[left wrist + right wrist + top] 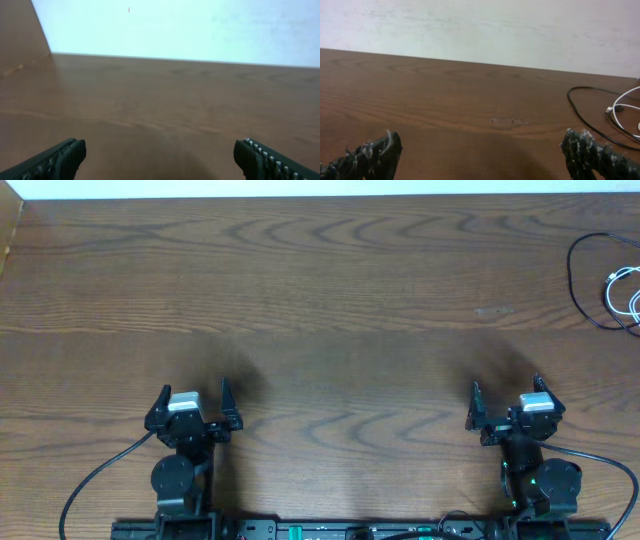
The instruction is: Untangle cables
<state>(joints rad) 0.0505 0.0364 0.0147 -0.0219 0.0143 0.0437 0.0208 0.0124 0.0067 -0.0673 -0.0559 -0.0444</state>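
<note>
Black cable (570,265) and white cable (612,285) lay looped ahead-right of the released right end effector (506,388), far nearer than the released left end effector (193,390).

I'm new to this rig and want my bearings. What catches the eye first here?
The black cable and white cable lie looped together at the far right edge of the table, partly cut off in the overhead view. The left pincer and right pincer sit open near the front edge, holding nothing, well short of the cables.
</note>
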